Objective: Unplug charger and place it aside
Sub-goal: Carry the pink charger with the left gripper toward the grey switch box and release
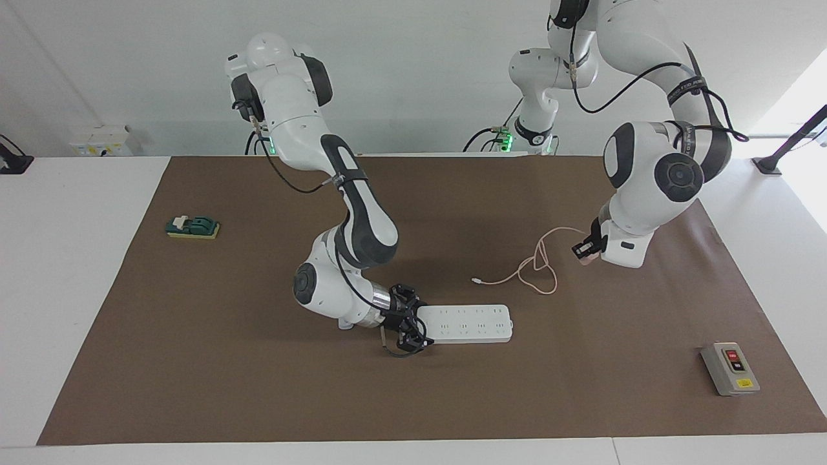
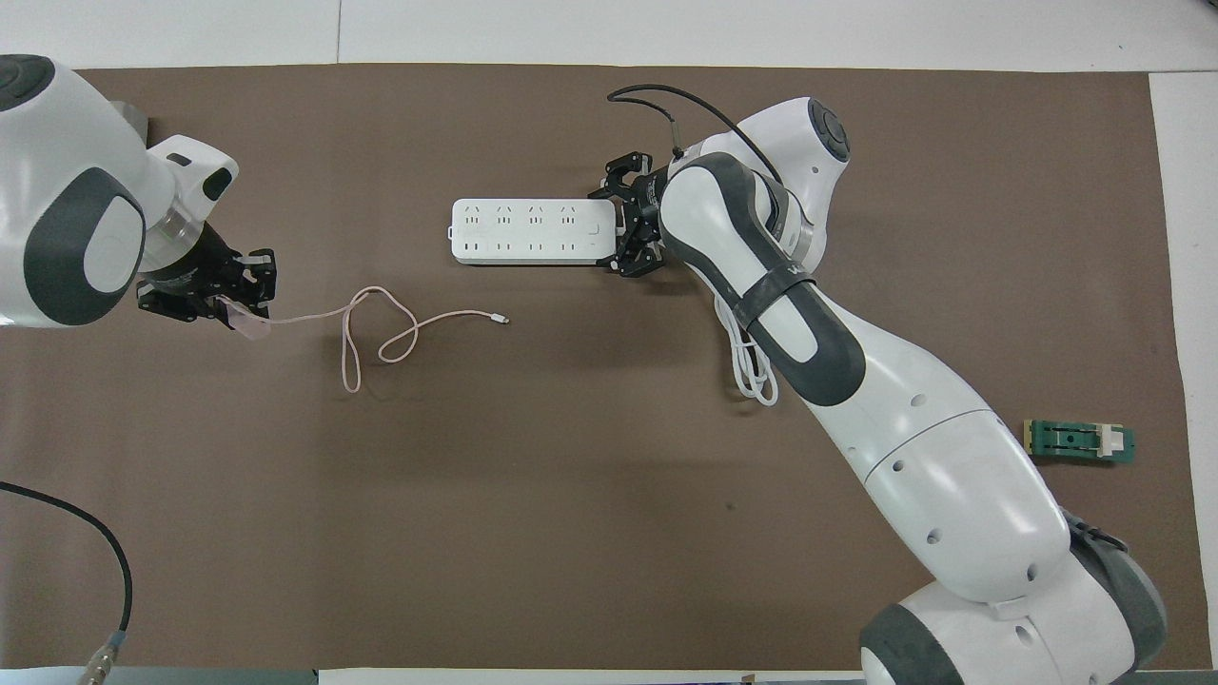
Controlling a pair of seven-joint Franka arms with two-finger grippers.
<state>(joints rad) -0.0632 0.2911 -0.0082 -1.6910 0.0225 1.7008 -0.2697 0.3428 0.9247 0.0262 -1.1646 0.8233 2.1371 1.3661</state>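
The small pink charger [image 1: 586,258] is out of the power strip and sits between the fingers of my left gripper [image 1: 583,252], low over the mat toward the left arm's end of the table. In the overhead view the charger [image 2: 247,324] shows at the left gripper's [image 2: 240,309] tips. Its thin pink cable [image 1: 478,281] trails from it in loops on the mat, also in the overhead view [image 2: 493,319]. My right gripper [image 1: 412,325] is shut on one end of the long white power strip [image 1: 471,323], also seen from overhead: gripper [image 2: 623,226], strip [image 2: 523,231].
The strip's thick white cord [image 2: 754,373] lies coiled beneath the right arm. A grey switch box with a red button [image 1: 730,368] stands near the mat's corner at the left arm's end. A green block on a yellow base [image 1: 192,227] lies at the right arm's end.
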